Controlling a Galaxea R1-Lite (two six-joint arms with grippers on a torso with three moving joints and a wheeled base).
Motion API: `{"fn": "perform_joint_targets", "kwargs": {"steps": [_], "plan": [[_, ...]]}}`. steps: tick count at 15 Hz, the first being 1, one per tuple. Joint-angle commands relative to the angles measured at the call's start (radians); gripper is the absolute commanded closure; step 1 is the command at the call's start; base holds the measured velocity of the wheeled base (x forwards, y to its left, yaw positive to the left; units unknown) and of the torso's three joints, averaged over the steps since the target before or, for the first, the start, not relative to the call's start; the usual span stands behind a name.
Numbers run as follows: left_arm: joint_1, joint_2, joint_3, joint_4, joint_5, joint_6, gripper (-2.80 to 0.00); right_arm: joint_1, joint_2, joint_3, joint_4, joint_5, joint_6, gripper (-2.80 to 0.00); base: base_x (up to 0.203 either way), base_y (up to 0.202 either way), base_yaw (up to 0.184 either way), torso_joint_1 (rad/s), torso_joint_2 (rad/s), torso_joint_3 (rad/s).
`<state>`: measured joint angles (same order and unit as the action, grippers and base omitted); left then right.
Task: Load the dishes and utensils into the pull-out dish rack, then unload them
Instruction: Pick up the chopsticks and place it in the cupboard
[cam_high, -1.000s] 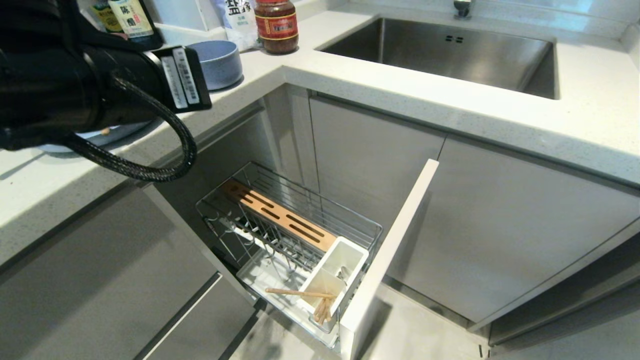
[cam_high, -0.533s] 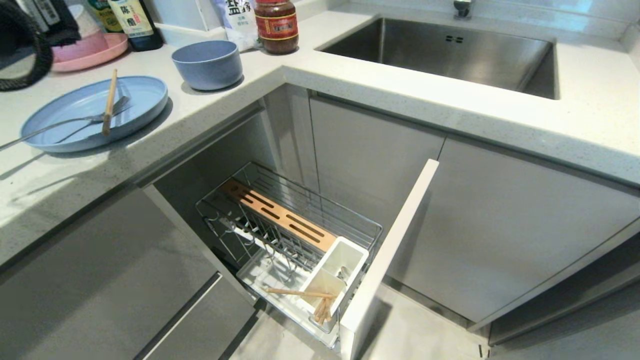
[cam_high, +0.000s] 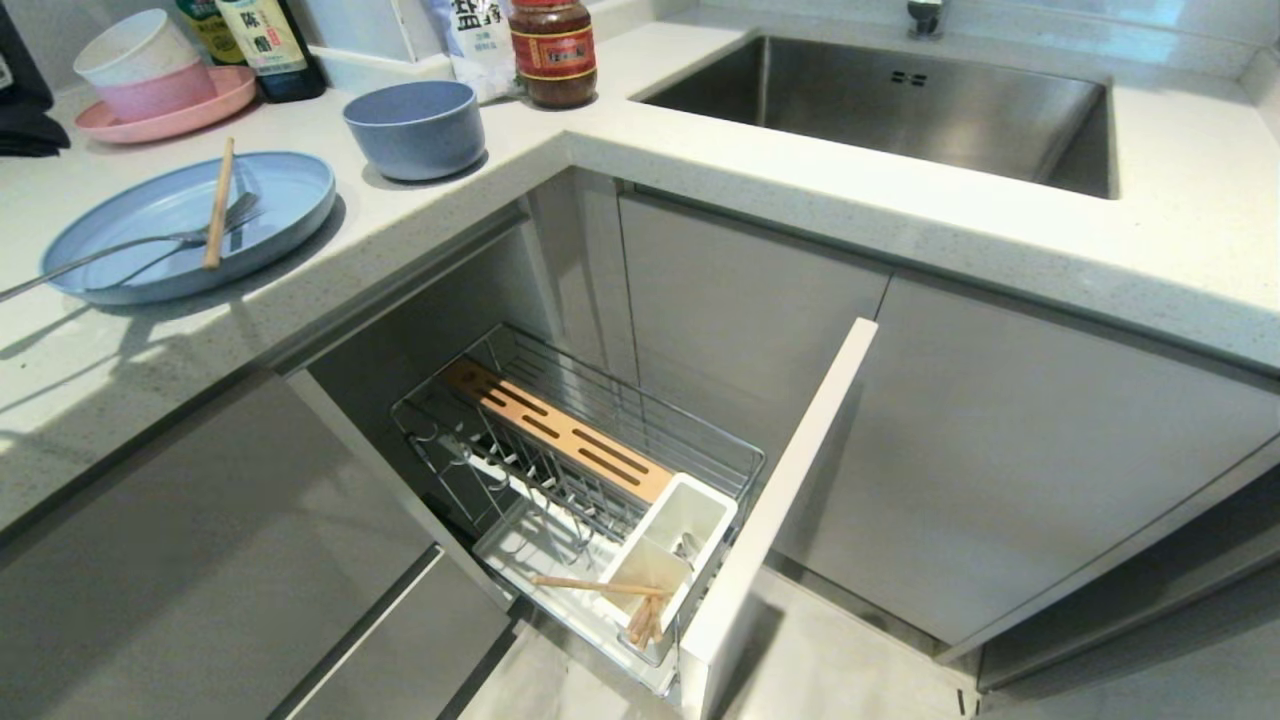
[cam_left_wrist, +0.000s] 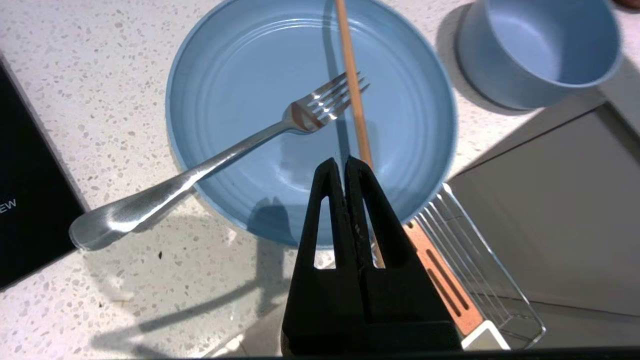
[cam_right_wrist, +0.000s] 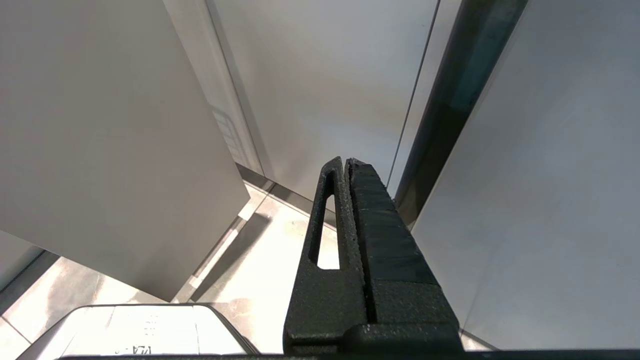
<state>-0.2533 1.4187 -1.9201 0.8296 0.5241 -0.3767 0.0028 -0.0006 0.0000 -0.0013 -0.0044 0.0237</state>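
On the counter a light-blue plate (cam_high: 280, 195) (cam_left_wrist: 240, 65) holds a silver fork (cam_high: 130, 245) (cam_left_wrist: 235, 150) and one wooden chopstick (cam_high: 218, 200) (cam_left_wrist: 352, 85). The blue-grey bowl (cam_high: 415, 128) (cam_left_wrist: 540, 45) stands beside it. My left gripper (cam_left_wrist: 344, 162) hovers over the plate's near edge, shut and empty. Below, the pull-out dish rack (cam_high: 700, 445) (cam_left_wrist: 480, 280) stands pulled out. Its white cup (cam_high: 690, 515) holds wooden chopsticks (cam_high: 645, 620), and another stick (cam_high: 590, 584) lies across it. Metal glints inside the cup. My right gripper (cam_right_wrist: 346, 161) hangs shut beside the cabinet doors.
A pink plate (cam_high: 215, 100) with stacked pink and white bowls, bottles (cam_high: 265, 40) and a jar (cam_high: 553, 50) line the counter's back. The steel sink (cam_high: 850, 100) is to the right. The rack's pale front panel (cam_high: 790, 490) juts out. A black panel (cam_left_wrist: 30, 175) lies near the plate.
My left arm has swung away toward the far left of the head view, uncovering the plate, the fork, the chopstick and the pink dishes. The rack and its contents have not moved.
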Motion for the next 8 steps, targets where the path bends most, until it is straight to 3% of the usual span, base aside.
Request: {"fn": "perform_joint_targets", "kwargs": {"steps": [1, 2, 8], "plan": [[0.011, 0.045, -0.005, 0.018, -0.003, -0.002, 0.0, 0.0, -0.004, 0.002, 0.0, 0.0, -0.001, 0.0, 0.0, 0.0, 0.0, 0.0, 0.0, 0.0], [0.011, 0.055, -0.005, 0.02, -0.016, -0.002, -2.8, 0.0, -0.004, 0.002, 0.0, 0.0, 0.001, 0.0, 0.0, 0.0, 0.0, 0.0, 0.0, 0.0], [0.009, 0.105, -0.007, 0.013, -0.035, -0.002, -2.8, 0.0, -0.004, 0.002, 0.0, 0.0, -0.001, 0.0, 0.0, 0.0, 0.0, 0.0, 0.0, 0.0]]}}
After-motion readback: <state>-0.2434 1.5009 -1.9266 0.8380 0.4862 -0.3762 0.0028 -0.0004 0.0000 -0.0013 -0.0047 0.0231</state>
